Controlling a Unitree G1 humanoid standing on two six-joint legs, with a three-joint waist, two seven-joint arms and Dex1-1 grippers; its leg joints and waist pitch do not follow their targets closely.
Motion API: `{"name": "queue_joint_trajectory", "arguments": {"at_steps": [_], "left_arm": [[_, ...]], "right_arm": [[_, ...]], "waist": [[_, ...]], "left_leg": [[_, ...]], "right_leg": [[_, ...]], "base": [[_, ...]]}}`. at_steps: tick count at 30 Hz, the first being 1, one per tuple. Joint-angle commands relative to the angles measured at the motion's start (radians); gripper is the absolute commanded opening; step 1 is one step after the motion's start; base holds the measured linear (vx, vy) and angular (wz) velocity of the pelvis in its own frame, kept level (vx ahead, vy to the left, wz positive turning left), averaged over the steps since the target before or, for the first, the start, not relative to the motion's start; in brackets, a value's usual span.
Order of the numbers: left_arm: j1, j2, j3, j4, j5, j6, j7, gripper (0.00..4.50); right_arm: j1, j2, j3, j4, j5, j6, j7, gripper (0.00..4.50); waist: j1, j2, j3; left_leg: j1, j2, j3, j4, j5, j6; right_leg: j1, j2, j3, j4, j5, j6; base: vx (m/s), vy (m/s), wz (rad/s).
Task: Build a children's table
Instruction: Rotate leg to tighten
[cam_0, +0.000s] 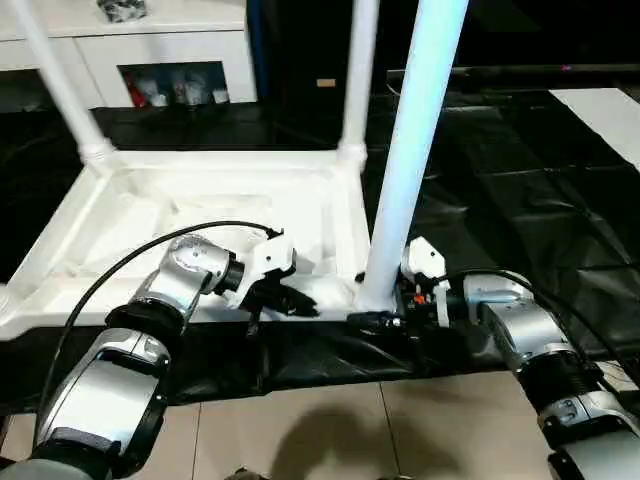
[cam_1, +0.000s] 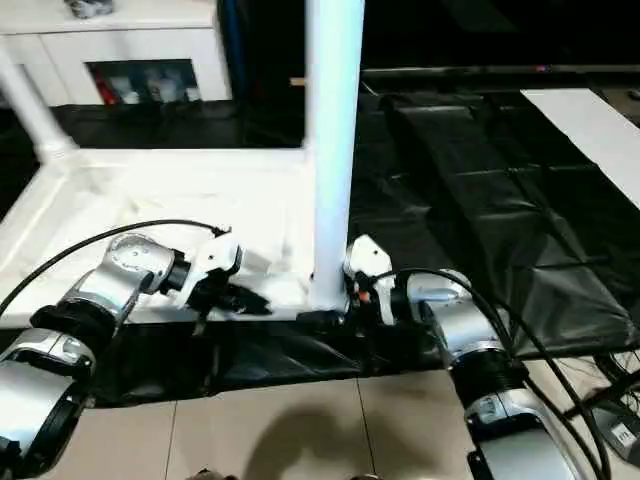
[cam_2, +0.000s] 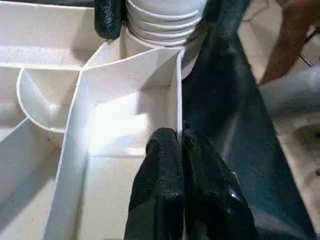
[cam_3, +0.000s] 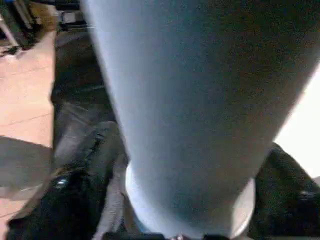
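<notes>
A white tabletop (cam_0: 190, 215) lies upside down on a table covered with black sheeting (cam_0: 520, 190), its raised rim and inner ribs facing up. The near edge of the tabletop sits just beside the front edge of the sheeting, with beige tile showing in front of it.

Three white tube legs stand up from its corner sockets. One leg (cam_0: 60, 85) rises from the far left corner, tilted a little. A second leg (cam_0: 358, 75) rises from the far right corner. The third leg (cam_0: 415, 140), closest to the camera, stands in the near right corner and leans slightly to the right.

The left gripper (cam_0: 290, 298) reaches in over the near rim. In the left wrist view its two black fingers (cam_2: 160, 195) are pressed together on a thin upright wall of the tabletop, clamping it just beside the near right socket.

The right gripper (cam_1: 335, 310) sits at the base of the near leg. Its fingers stand on either side of the tube there, spread about as wide as the tube; whether they actually press on it is hard to tell.

A white cabinet (cam_0: 170, 50) stands at the back left.
</notes>
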Motion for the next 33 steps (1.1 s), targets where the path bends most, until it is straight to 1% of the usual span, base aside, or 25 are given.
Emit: {"name": "queue_joint_trajectory", "arguments": {"at_steps": [1,2,5,6,8,10,12,13,14,15,16,17,18,19,20,21,23,24,25,26,27,28,30,32,33], "left_arm": [[-0.003,-0.010,-0.027,-0.020,0.002,-0.021,-0.027,0.00],[-0.003,-0.010,-0.025,-0.018,0.004,-0.023,-0.029,0.00],[-0.005,-0.011,-0.022,-0.016,0.007,-0.025,-0.024,0.00],[-0.005,-0.012,-0.021,-0.015,0.008,-0.025,-0.021,0.00],[-0.008,-0.017,-0.017,-0.011,0.006,-0.017,-0.006,0.00],[-0.012,-0.026,-0.012,-0.006,0.009,-0.013,0.035,0.00],[-0.026,-0.040,-0.010,0.012,0.032,-0.001,0.132,0.00],[-0.035,-0.050,-0.007,0.022,0.042,0.019,0.186,0.00],[-0.050,-0.071,0.003,0.038,0.046,0.043,0.269,0.00],[-0.056,-0.083,0.008,0.043,0.046,0.057,0.299,0.00],[-0.056,-0.083,0.008,0.043,0.046,0.057,0.299,0.00],[-0.065,-0.102,0.014,0.045,0.047,0.074,0.341,0.00],[-0.070,-0.113,0.017,0.044,0.048,0.084,0.366,0.00],[-0.075,-0.127,0.023,0.044,0.045,0.097,0.395,0.00],[-0.079,-0.137,0.027,0.044,0.044,0.106,0.414,0.00],[-0.085,-0.151,0.030,0.044,0.045,0.114,0.444,0.00],[-0.092,-0.177,0.039,0.043,0.038,0.131,0.489,0.00],[-0.092,-0.178,0.040,0.043,0.037,0.131,0.489,0.00],[-0.091,-0.193,0.046,0.040,0.026,0.133,0.498,0.00],[-0.088,-0.199,0.045,0.041,0.028,0.131,0.500,0.00],[-0.087,-0.199,0.044,0.042,0.029,0.130,0.501,0.00],[-0.086,-0.199,0.044,0.043,0.031,0.129,0.502,0.00],[-0.080,-0.196,0.040,0.043,0.032,0.113,0.489,0.00],[-0.072,-0.187,0.036,0.038,0.032,0.100,0.463,0.00],[-0.065,-0.179,0.032,0.029,0.031,0.082,0.440,0.00]], "right_arm": [[0.019,0.007,0.049,-0.011,-0.008,0.015,0.044,3.38],[0.021,0.006,0.048,-0.016,-0.007,0.022,0.048,3.27],[0.028,0.008,0.047,-0.034,-0.003,0.041,0.046,2.99],[0.031,0.009,0.046,-0.038,-0.002,0.046,0.042,2.99],[0.038,0.019,0.040,-0.046,0.001,0.056,0.015,2.85],[0.037,0.036,0.027,-0.031,-0.012,0.056,-0.059,2.83],[0.018,0.076,-0.006,0.028,-0.053,0.032,-0.229,2.79],[0.006,0.095,-0.024,0.059,-0.069,0.023,-0.314,2.78],[-0.016,0.131,-0.054,0.111,-0.086,0.016,-0.453,2.78],[-0.026,0.148,-0.069,0.132,-0.084,0.021,-0.505,2.77],[-0.026,0.148,-0.069,0.132,-0.084,0.021,-0.505,2.76],[-0.042,0.181,-0.091,0.163,-0.084,0.030,-0.599,2.76],[-0.052,0.201,-0.101,0.181,-0.084,0.035,-0.652,2.75],[-0.062,0.223,-0.109,0.198,-0.086,0.037,-0.709,2.75],[-0.069,0.237,-0.114,0.209,-0.087,0.038,-0.745,2.75],[-0.083,0.261,-0.122,0.234,-0.083,0.038,-0.796,2.75],[-0.109,0.300,-0.135,0.275,-0.079,0.030,-0.879,2.75],[-0.110,0.301,-0.135,0.276,-0.079,0.029,-0.880,2.75],[-0.123,0.320,-0.141,0.294,-0.073,0.009,-0.890,2.75],[-0.131,0.327,-0.144,0.306,-0.079,-0.020,-0.896,3.10],[-0.133,0.328,-0.146,0.307,-0.079,-0.024,-0.893,3.31],[-0.136,0.331,-0.150,0.311,-0.078,-0.030,-0.888,3.45],[-0.144,0.331,-0.159,0.316,-0.071,-0.046,-0.867,3.47],[-0.145,0.317,-0.150,0.312,-0.079,-0.063,-0.833,3.90],[-0.143,0.305,-0.138,0.308,-0.086,-0.080,-0.806,3.90]], "waist": [[-0.001,-0.001,-0.065],[-0.002,0.000,-0.067],[0.000,0.000,-0.069],[0.000,-0.002,-0.070],[0.001,0.000,-0.070],[0.001,0.000,-0.068],[-0.005,0.000,-0.063],[-0.008,0.000,-0.059],[-0.016,-0.002,-0.058],[-0.020,-0.003,-0.056],[-0.024,-0.002,-0.055],[-0.030,-0.004,-0.055],[-0.035,-0.002,-0.056],[-0.039,0.001,-0.056],[-0.040,0.000,-0.057],[-0.042,0.003,-0.059],[-0.046,0.001,-0.060],[-0.048,0.001,-0.060],[-0.050,0.000,-0.062],[-0.051,0.000,-0.064],[-0.052,0.000,-0.065],[-0.052,0.000,-0.066],[-0.052,-0.002,-0.069],[-0.051,0.000,-0.070],[-0.051,0.000,-0.072]], "left_leg": [[0.018,0.029,-0.007,-0.060,-0.257,0.065],[0.014,0.028,-0.009,-0.060,-0.241,0.065],[0.014,0.028,-0.008,-0.057,-0.218,0.073],[0.013,0.027,-0.008,-0.056,-0.203,0.079],[0.013,0.027,-0.008,-0.055,-0.201,0.082],[0.013,0.027,-0.008,-0.057,-0.215,0.076],[0.016,0.027,-0.010,-0.062,-0.262,0.040],[0.018,0.025,-0.010,-0.064,-0.284,0.031],[0.024,0.022,-0.015,-0.066,-0.314,-0.001],[0.025,0.020,-0.016,-0.066,-0.325,-0.006],[0.025,0.020,-0.017,-0.066,-0.334,-0.012],[0.024,0.017,-0.019,-0.066,-0.344,-0.009],[0.023,0.019,-0.020,-0.068,-0.344,-0.008],[0.020,0.019,-0.022,-0.069,-0.342,-0.006],[0.019,0.018,-0.021,-0.070,-0.341,-0.004],[0.021,0.018,-0.020,-0.068,-0.340,-0.003],[0.022,0.017,-0.018,-0.066,-0.339,-0.001],[0.020,0.016,-0.017,-0.066,-0.339,0.006],[0.016,0.015,-0.016,-0.064,-0.325,0.015],[0.014,0.015,-0.015,-0.063,-0.308,0.024],[0.013,0.015,-0.014,-0.062,-0.301,0.029],[0.013,0.015,-0.014,-0.061,-0.294,0.034],[0.010,0.016,-0.013,-0.059,-0.256,0.053],[0.008,0.017,-0.012,-0.057,-0.234,0.065],[0.008,0.017,-0.012,-0.055,-0.220,0.072]], "right_leg": [[0.049,-0.048,0.037,-0.060,-0.191,-0.262],[0.051,-0.048,0.037,-0.056,-0.170,-0.262],[0.052,-0.047,0.036,-0.053,-0.135,-0.268],[0.054,-0.047,0.036,-0.050,-0.111,-0.271],[0.053,-0.047,0.035,-0.051,-0.106,-0.273],[0.052,-0.048,0.035,-0.054,-0.137,-0.267],[0.046,-0.051,0.036,-0.062,-0.236,-0.243],[0.044,-0.050,0.035,-0.069,-0.281,-0.233],[0.039,-0.053,0.036,-0.076,-0.386,-0.197],[0.037,-0.052,0.035,-0.079,-0.413,-0.190],[0.036,-0.053,0.036,-0.081,-0.433,-0.183],[0.037,-0.051,0.033,-0.087,-0.462,-0.169],[0.035,-0.052,0.034,-0.088,-0.460,-0.165],[0.038,-0.051,0.033,-0.087,-0.448,-0.165],[0.038,-0.050,0.033,-0.088,-0.437,-0.165],[0.036,-0.049,0.034,-0.086,-0.412,-0.172],[0.034,-0.047,0.034,-0.085,-0.380,-0.188],[0.036,-0.046,0.034,-0.084,-0.363,-0.193],[0.039,-0.046,0.034,-0.082,-0.337,-0.198],[0.041,-0.047,0.035,-0.079,-0.302,-0.207],[0.042,-0.047,0.035,-0.077,-0.287,-0.211],[0.043,-0.047,0.035,-0.075,-0.272,-0.215],[0.047,-0.046,0.035,-0.068,-0.207,-0.235],[0.050,-0.046,0.035,-0.062,-0.165,-0.250],[0.052,-0.046,0.035,-0.059,-0.136,-0.258]], "base": [[0.000,0.000,0.00],[0.000,0.000,0.00],[0.000,0.000,0.00],[0.000,0.000,0.00],[0.000,0.000,0.00],[0.000,0.000,0.00],[0.000,0.000,0.00],[0.000,0.000,0.00],[0.000,0.000,0.00],[-0.051,0.000,-0.02],[0.000,0.000,0.00],[0.000,0.000,0.00],[0.000,0.000,0.00],[0.000,0.000,0.00],[0.000,0.000,0.00],[0.000,0.000,0.00],[0.000,0.000,0.00],[0.000,0.000,0.00],[0.000,0.000,0.00],[0.000,0.000,0.00],[0.000,0.000,0.00],[0.000,0.000,0.00],[0.000,0.000,0.00],[0.000,0.000,0.00],[0.000,0.000,0.00]]}}
